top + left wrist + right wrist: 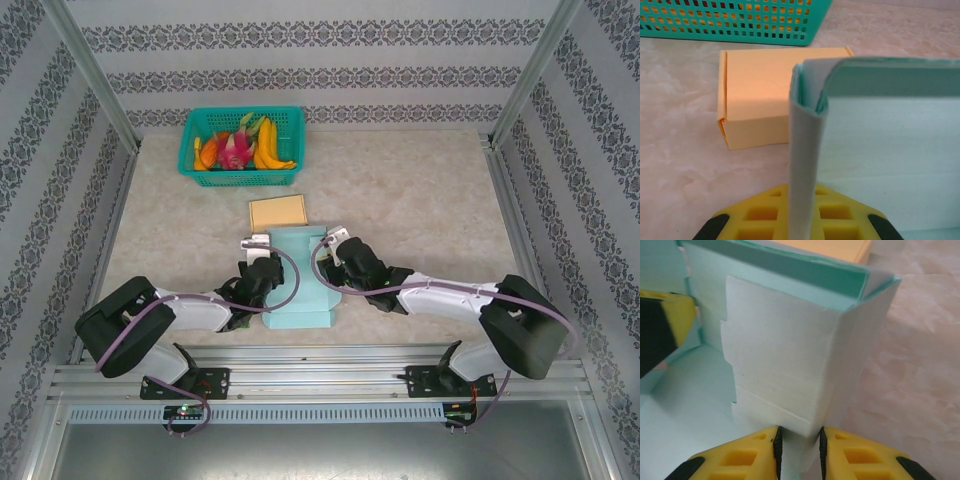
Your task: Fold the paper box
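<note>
The mint-green paper box (300,290) lies half folded on the table between both arms, its side walls raised. My left gripper (262,262) is shut on the box's left wall (802,150), which runs upright between the yellow fingers (760,215). My right gripper (335,262) straddles the doubled-over right wall (785,350); the black pads (777,450) sit on either side without pressing on it. One left finger (660,325) shows across the box's interior in the right wrist view.
A folded orange box (277,211) sits just beyond the green one. A teal basket (240,178) of toy fruit stands at the back. Patterned walls and metal posts ring the table; bare tabletop lies left and right.
</note>
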Robot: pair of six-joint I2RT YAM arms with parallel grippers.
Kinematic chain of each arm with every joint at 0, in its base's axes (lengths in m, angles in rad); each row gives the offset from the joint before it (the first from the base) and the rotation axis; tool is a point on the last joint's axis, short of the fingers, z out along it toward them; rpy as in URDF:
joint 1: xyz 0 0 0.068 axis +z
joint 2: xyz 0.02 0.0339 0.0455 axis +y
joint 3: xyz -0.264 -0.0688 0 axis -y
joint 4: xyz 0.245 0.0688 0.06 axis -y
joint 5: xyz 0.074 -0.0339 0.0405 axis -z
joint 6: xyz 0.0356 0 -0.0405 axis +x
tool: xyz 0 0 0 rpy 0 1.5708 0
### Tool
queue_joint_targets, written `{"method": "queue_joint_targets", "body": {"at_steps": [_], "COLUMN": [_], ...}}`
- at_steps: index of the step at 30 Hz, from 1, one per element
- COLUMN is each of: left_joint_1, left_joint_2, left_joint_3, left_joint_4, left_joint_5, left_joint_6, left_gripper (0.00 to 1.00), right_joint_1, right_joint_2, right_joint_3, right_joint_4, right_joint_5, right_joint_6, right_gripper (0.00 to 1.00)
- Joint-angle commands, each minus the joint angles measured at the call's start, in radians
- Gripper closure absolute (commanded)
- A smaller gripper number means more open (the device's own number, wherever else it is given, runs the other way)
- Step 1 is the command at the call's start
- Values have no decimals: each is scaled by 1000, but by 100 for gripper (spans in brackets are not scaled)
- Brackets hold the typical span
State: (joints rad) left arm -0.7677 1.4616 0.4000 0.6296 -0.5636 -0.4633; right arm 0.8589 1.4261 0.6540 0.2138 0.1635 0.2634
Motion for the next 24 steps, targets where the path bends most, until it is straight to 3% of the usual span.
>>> {"method": "queue_joint_targets", "body": {"at_steps": [1, 12, 24], "left_joint_1": [-48, -93, -97], "left_joint_2": [-14, -1, -8], "left_joint_3": [33, 44, 20], "left_joint_4": [-6, -18, 5], "left_joint_5": [-13, -71, -15], "left_joint_6": [18, 22, -11], "left_gripper": [100, 100, 100], "right_joint_1": [19, 26, 19], "right_joint_2": [23, 86, 116], "right_joint_3": [46, 68, 41], "right_joint_4": [32, 46, 161], "right_joint_5": [95, 154, 134], "right_joint_6": [23, 16, -29], "right_gripper": [74, 78, 77]}}
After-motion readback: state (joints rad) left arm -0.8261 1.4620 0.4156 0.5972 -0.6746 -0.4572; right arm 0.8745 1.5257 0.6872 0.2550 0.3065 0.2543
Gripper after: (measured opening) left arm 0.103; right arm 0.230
